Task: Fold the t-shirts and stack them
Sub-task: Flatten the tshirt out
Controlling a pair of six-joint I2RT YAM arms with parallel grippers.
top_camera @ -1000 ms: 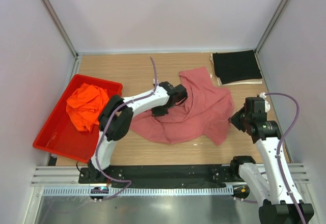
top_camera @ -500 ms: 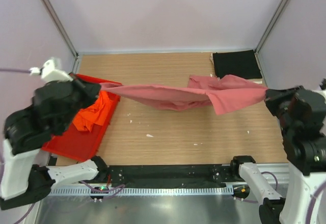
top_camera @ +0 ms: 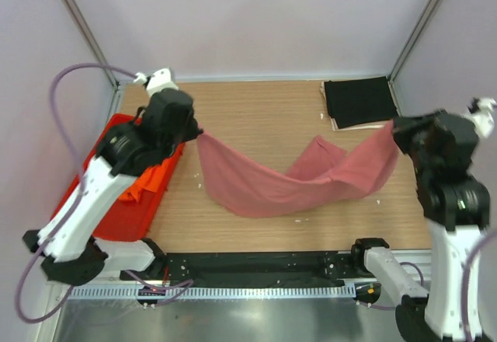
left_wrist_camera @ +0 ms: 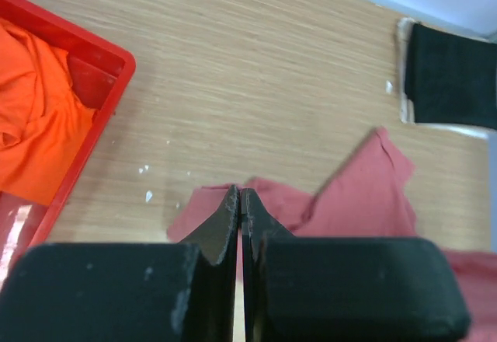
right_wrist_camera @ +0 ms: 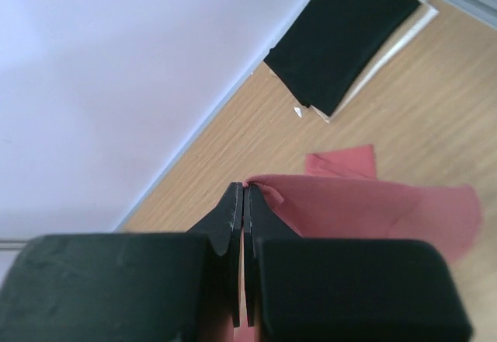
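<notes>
Slack now versus half a second ago: rose shirt (top_camera: 264,190) sags onto table (top_camera: 264,116). Orange shirt (top_camera: 147,180) waits in tray (top_camera: 128,214). Left gripper (top_camera: 196,134) pinches one edge and right gripper (top_camera: 390,128) the other, likely to lay it flat for folding. Black shirt (top_camera: 359,101) sits folded, far right corner.

Bright, even overhead light, soft shadows; wrist views blur at near foreground.

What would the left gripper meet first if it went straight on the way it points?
The left gripper pinches the rose-red shirt; beyond that, probably bare wooden table, though depth is unclear.
</notes>
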